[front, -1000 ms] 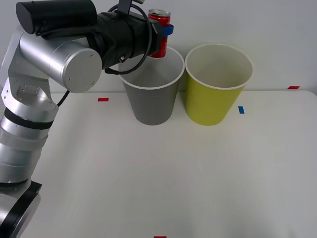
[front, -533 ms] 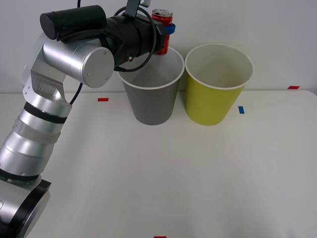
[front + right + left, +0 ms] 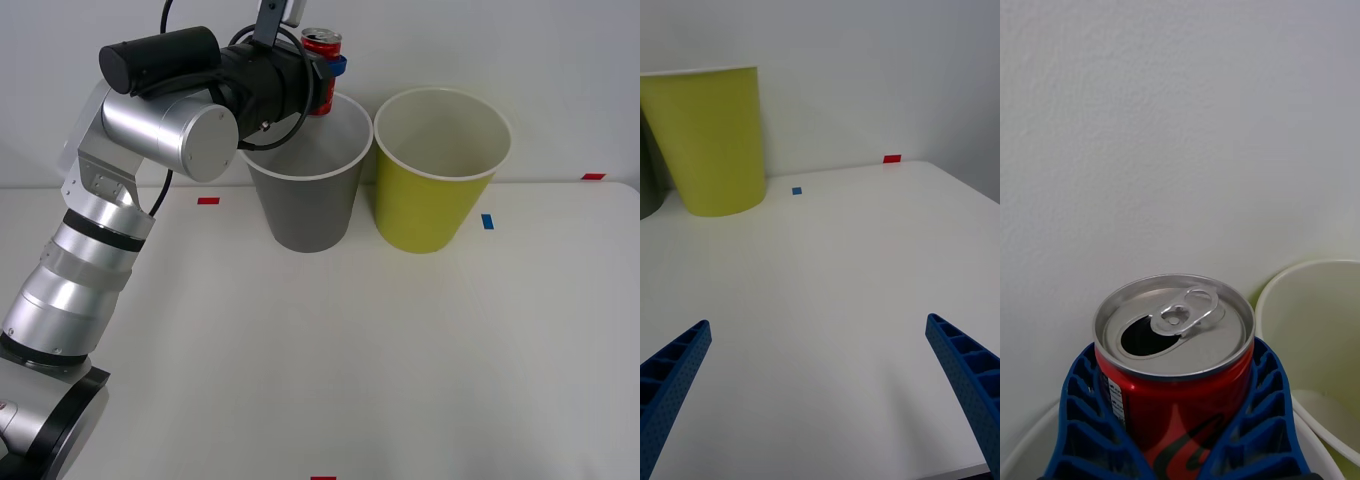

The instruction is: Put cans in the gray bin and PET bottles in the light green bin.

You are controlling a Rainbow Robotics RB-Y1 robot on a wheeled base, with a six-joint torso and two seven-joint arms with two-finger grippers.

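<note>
Since a second ago the left arm's silver elbow has swung toward 3 o'clock, and the left gripper [image 3: 328, 72] keeps its blue ribbed fingers [image 3: 1259, 420] clamped on the small red aluminium can [image 3: 321, 62], upright above the far rim of the tapered dark gray bin [image 3: 308, 200]. At 3 o'clock stands the yellow-green bin [image 3: 430, 205]. Its opened silver top shows from the wrist. Over bare white table [image 3: 842, 300], the right gripper [image 3: 820, 390] is spread wide.
</note>
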